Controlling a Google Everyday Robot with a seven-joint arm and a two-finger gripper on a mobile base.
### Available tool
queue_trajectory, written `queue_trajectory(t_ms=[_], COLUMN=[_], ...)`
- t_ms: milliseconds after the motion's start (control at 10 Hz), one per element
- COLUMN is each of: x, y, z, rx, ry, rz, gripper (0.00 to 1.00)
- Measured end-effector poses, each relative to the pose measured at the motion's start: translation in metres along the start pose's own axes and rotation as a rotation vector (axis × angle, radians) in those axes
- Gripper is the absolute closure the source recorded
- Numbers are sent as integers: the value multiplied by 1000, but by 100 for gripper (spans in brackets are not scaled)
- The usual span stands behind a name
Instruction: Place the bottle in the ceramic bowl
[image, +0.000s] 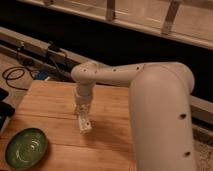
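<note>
Above the desk (50, 100): bottle (85, 126) gripped, ceramic bowl (25, 148) empty.
My end effector (82, 118) pinches it; the carry over and release remain.

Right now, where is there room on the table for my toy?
Bare wood lies between the ceramic bowl and the gripper, which is shut on the bottle, and along the far edge of the table. It's also clear right of the gripper, under the arm.

The robot's white arm (150, 85) reaches over a wooden table (50, 100), its gripper (82, 117) clamped on the small bottle (85, 126), held tilted; the green ceramic bowl (26, 148) sits well apart near the table's front corner
</note>
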Motion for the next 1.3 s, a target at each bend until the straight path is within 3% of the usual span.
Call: queue_trajectory(t_ms=[100, 300, 500, 700, 900, 1100, 1300], x=[-16, -26, -17, -4, 7, 25, 25], y=[26, 73, 117, 137, 149, 165, 165], z=[4, 13, 19, 18, 15, 21, 22], rx=[-13, -39, -70, -91, -112, -107, -106], ry=[16, 45, 74, 93, 105, 125, 126], rz=[-70, -196, -322, -408, -451, -465, -461], gripper=[100, 100, 100, 100, 100, 100, 100])
